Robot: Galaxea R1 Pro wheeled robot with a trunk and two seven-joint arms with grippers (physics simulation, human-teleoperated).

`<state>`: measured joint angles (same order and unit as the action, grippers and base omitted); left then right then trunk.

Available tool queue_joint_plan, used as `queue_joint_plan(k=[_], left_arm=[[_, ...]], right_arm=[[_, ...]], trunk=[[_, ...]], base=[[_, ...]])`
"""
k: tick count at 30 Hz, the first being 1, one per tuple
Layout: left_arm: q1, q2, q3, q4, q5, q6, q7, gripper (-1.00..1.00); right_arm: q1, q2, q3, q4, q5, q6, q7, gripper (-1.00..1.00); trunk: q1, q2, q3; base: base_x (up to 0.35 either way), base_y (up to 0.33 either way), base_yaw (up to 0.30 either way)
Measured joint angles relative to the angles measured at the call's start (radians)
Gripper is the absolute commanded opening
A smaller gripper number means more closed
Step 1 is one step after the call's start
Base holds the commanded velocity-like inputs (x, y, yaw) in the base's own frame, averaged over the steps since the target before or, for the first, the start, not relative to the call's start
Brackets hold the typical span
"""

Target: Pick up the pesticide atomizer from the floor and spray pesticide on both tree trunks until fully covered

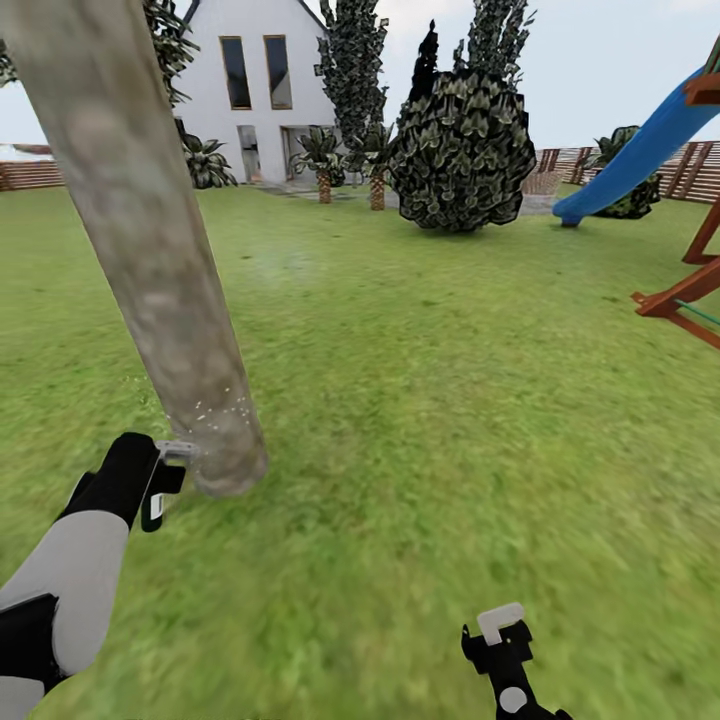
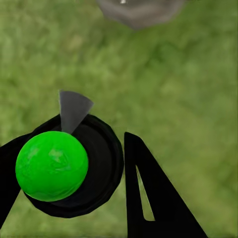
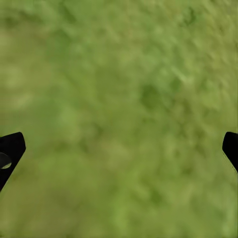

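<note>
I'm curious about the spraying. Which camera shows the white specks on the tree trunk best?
The head view: the white specks dot the tree trunk low down. The left wrist view catches the trunk's grey base with a couple of pale flecks; the right wrist view faces grass.

A mottled pale grey-brown tree trunk (image 1: 150,250) carries tiny white specks of pesticide (image 1: 215,410) near its base. The lawn (image 1: 430,400) is blotchy green. The left arm's sleeve is pale grey ending in black. In the left wrist view, the atomizer (image 2: 64,166) shows a bright green ball on a black disc with a grey wedge. Behind stand a white house (image 1: 255,85), a dark green bush with pale-edged leaves (image 1: 462,150), a blue slide (image 1: 640,150) and a reddish-brown frame (image 1: 690,290).
</note>
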<state>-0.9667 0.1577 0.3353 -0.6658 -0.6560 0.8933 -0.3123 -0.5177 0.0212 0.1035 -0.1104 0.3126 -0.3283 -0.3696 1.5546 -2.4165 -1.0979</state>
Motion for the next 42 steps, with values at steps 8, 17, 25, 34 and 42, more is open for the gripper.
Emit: queue_joint_plan(k=[8,17,25,34,42], left_arm=[[0.025,-0.008,0.0,0.015,0.001,-0.002,0.0,-1.0],[0.058,-0.008,0.001,0.017,0.003,-0.009,0.001,-1.0],[0.148,0.002,0.037,0.007,0.005,-0.037,0.0,-1.0],[0.153,-0.002,0.109,0.019,0.005,-0.126,0.001,-1.0],[0.168,-0.007,0.169,0.095,0.007,-0.219,0.054,-1.0]], right_arm=[[0.0,-0.003,-0.001,0.0,0.0,0.0,0.0,1.0],[0.0,-0.001,0.001,0.0,0.0,0.0,0.0,1.0],[0.0,0.0,0.001,0.0,0.0,0.0,0.0,1.0],[0.0,0.0,0.001,0.0,0.0,0.0,0.001,1.0],[0.001,0.0,0.0,0.0,0.0,0.0,0.002,1.0]], trunk=[[0.0,0.0,0.0],[0.0,0.0,0.0],[0.0,0.0,0.0],[0.0,0.0,0.0],[0.0,0.0,0.0]], base=[[0.229,-0.159,0.002],[0.229,-0.193,0.028],[0.188,-0.22,0.264],[0.215,-0.216,0.155],[0.133,-0.126,0.07]])
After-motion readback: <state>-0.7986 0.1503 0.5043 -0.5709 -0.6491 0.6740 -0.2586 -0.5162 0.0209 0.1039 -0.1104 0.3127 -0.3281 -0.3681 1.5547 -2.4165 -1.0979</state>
